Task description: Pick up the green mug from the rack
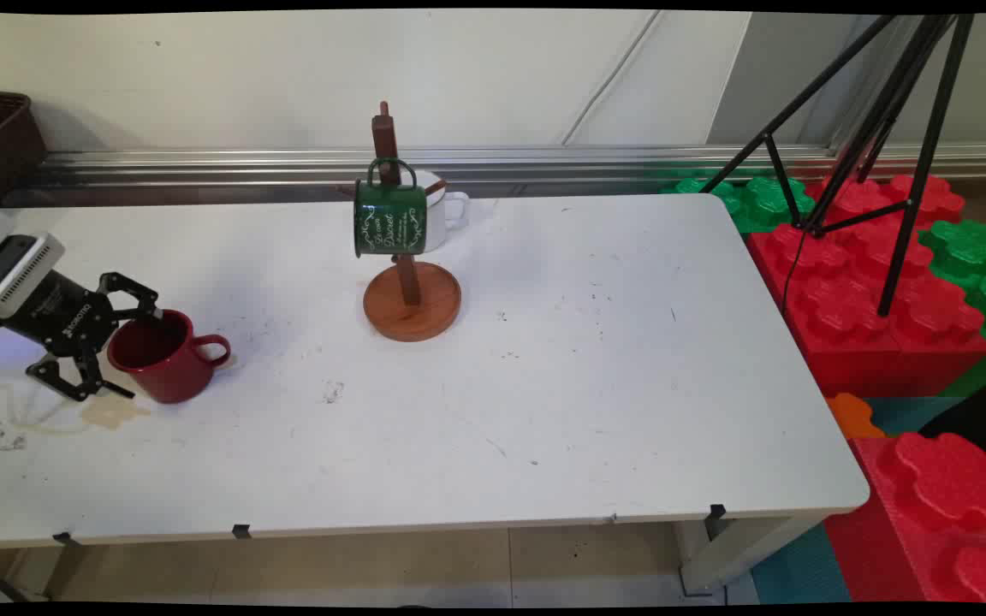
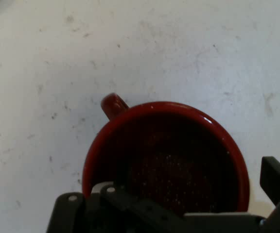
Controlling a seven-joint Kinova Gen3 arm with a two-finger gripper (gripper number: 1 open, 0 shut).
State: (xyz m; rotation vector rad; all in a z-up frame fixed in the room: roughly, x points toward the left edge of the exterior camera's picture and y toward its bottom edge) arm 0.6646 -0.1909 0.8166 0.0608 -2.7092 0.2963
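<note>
Near the desk's (image 1: 424, 445) left edge, the gripper (image 1: 121, 346) reached in low from the left, its jaws spread wide around the rim of a red mug (image 1: 166, 355). One finger sat behind the rim, the other in front of it, and whether either touched the mug could not be told. The mug stood upright, handle pointing right. In the hand view the red mug (image 2: 166, 160) lay just beyond the gripper (image 2: 188, 213), its dark inside open to the camera. Farther back, toward the desk's far edge, stood a wooden mug tree (image 1: 407, 291), with a green mug (image 1: 389, 218) hung on its front and a white mug (image 1: 442, 210) behind.
</note>
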